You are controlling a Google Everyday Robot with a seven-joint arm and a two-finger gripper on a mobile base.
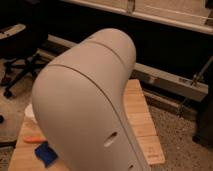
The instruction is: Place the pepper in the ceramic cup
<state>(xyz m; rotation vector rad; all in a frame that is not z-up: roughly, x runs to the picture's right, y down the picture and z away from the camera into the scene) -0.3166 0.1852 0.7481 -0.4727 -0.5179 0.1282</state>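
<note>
My arm's large white shell [90, 100] fills the middle of the camera view and hides most of the table. To its left, the orange pepper [33, 139] lies flat on the wooden table [140, 120], and nothing is holding it. Just above the pepper, a sliver of the white ceramic cup [28, 113] shows at the shell's edge. The gripper is hidden behind the shell, somewhere over the table's left part, with its jaws standing wide.
A blue object [47, 155] lies on the table just below the pepper. An office chair [20, 55] stands on the floor at the left. A metal rail [170, 82] runs along the dark wall behind the table.
</note>
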